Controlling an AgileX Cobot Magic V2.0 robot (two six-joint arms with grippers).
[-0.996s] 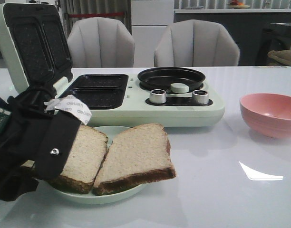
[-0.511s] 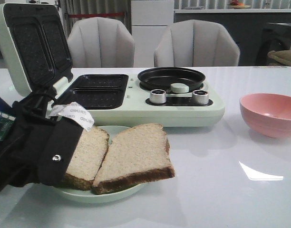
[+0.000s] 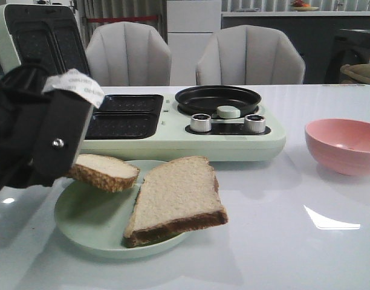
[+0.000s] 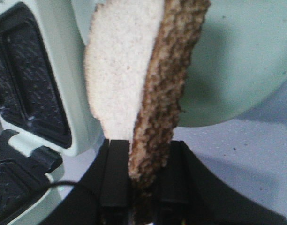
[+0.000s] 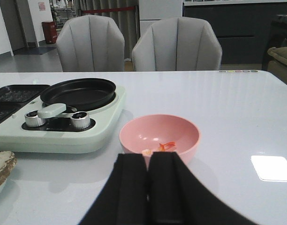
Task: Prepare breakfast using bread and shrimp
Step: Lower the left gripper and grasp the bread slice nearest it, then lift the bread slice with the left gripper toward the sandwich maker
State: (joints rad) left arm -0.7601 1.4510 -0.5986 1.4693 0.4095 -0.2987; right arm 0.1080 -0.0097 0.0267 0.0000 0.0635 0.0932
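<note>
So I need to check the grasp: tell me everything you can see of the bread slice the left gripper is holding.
The held slice is light tan with a rough dark brown crust. The left gripper is shut on one edge, fingers pressing both faces. The slice sticks out roughly level, lifted clear above the pale green plate, apart from the other slice, which lies on the plate. It sits just in front of the open sandwich maker.

Beyond the glossy white table [image 3: 306,254], which catches a bright window-shaped reflection at four o'clock, two grey padded shell chairs [image 3: 128,54] stand side by side at twelve o'clock before a white cabinet [image 3: 193,24] and dark counter units [image 3: 318,42].
</note>
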